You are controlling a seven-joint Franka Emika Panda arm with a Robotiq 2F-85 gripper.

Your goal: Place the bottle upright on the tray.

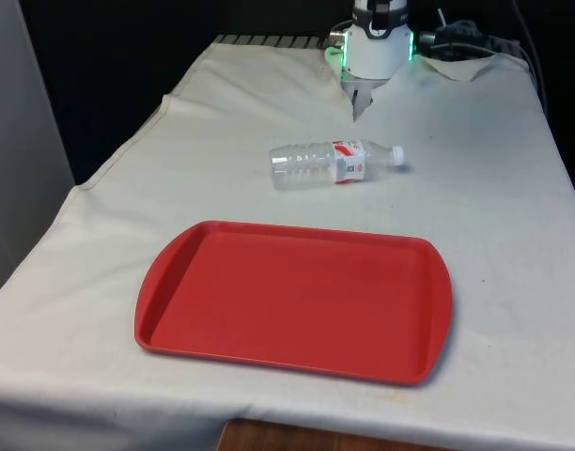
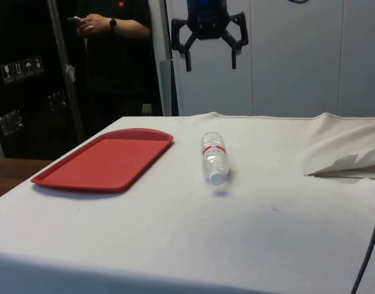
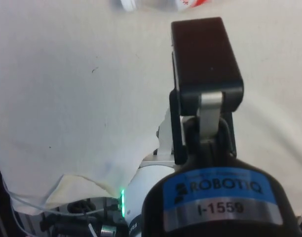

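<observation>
— White cloth covers the table point(image 2: 279, 233); where's the gripper point(image 2: 209, 56)?
— High above it, fingers spread wide, holding nothing. The bottle point(image 1: 333, 163) lies on its side on the cloth, between robot and tray point(image 1: 175, 282), cap toward the front view's right.
— Best approach?
— Probably descend across the body, near the label, then tip it upright.
— Contents?
— Bottle looks empty; the red tray is bare.

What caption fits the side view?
Open gripper high above a clear bottle lying beside the empty red tray.
</observation>
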